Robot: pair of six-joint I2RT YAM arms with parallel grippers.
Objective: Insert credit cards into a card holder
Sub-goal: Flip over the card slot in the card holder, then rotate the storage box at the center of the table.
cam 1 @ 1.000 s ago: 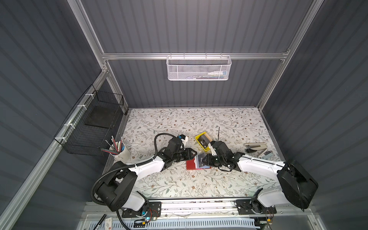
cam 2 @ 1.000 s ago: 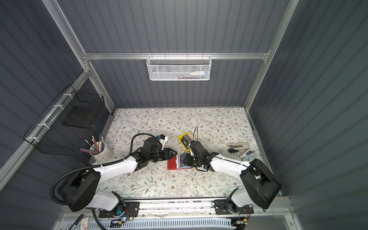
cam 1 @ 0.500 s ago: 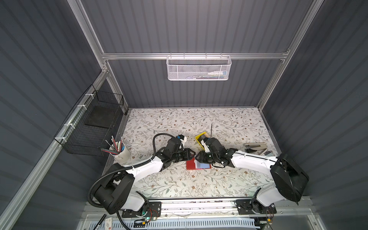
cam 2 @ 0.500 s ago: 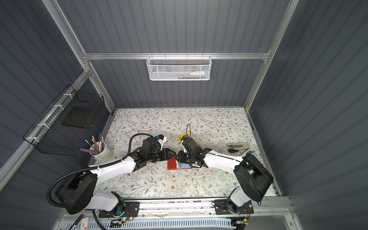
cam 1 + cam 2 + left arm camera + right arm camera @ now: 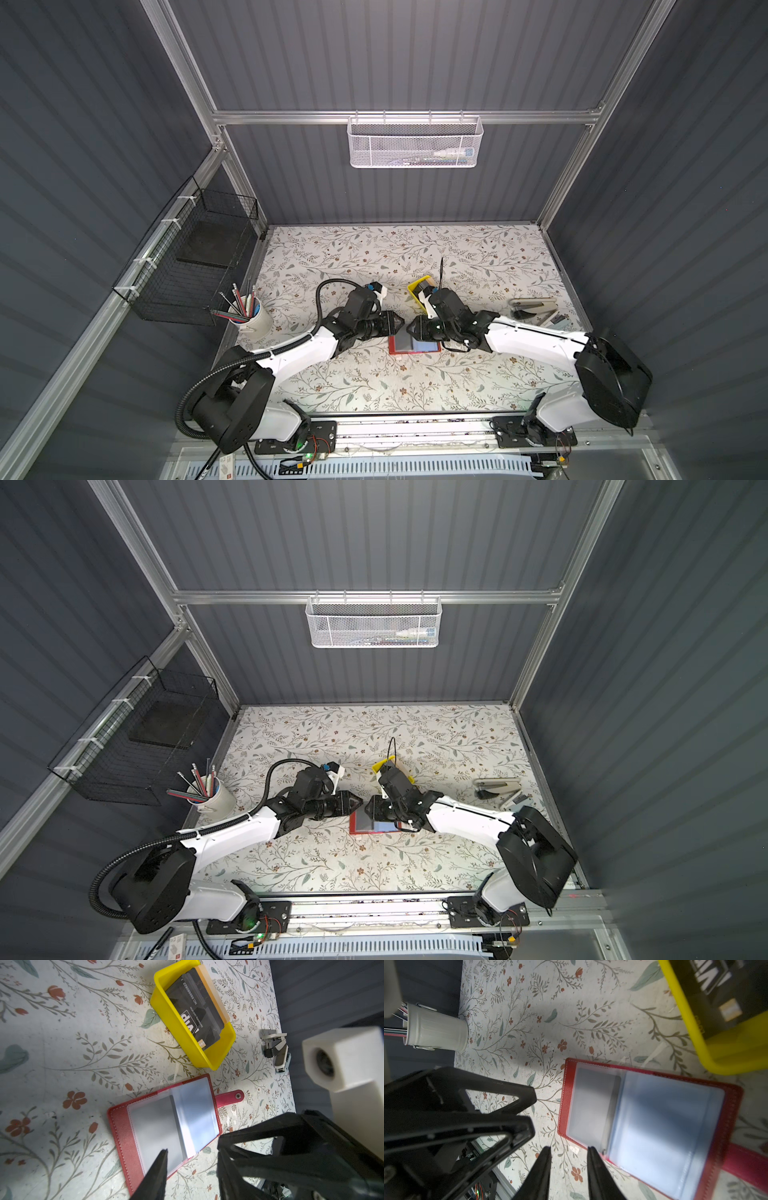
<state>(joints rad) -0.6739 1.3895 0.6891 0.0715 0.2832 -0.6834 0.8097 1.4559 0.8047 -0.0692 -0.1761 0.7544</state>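
Observation:
The red card holder [image 5: 415, 345] [image 5: 376, 825] lies open on the table, strap snap [image 5: 237, 1096] undone. Its sleeves face up, and a grey credit card [image 5: 158, 1126] [image 5: 593, 1105] sits in the left sleeve. More credit cards [image 5: 197, 1012] [image 5: 716, 980], black with "Vip" lettering, stand in the yellow tray [image 5: 187, 1043] [image 5: 417, 286] behind it. My left gripper [image 5: 400, 325] [image 5: 192, 1153] hovers open at the holder's far left corner, holding nothing. My right gripper [image 5: 410, 330] [image 5: 569, 1150] faces it tip to tip, open and empty, over the holder's right side.
A white cup of pencils [image 5: 255, 320] [image 5: 436, 1030] stands at the table's left edge. A stapler [image 5: 534, 305] [image 5: 274, 1051] and small items lie at the right edge. A black wire basket [image 5: 199, 257] hangs on the left wall, a white mesh basket [image 5: 415, 141] on the back rail.
My right gripper has moved a little left over the card holder toward the left gripper. The left arm has hardly moved.

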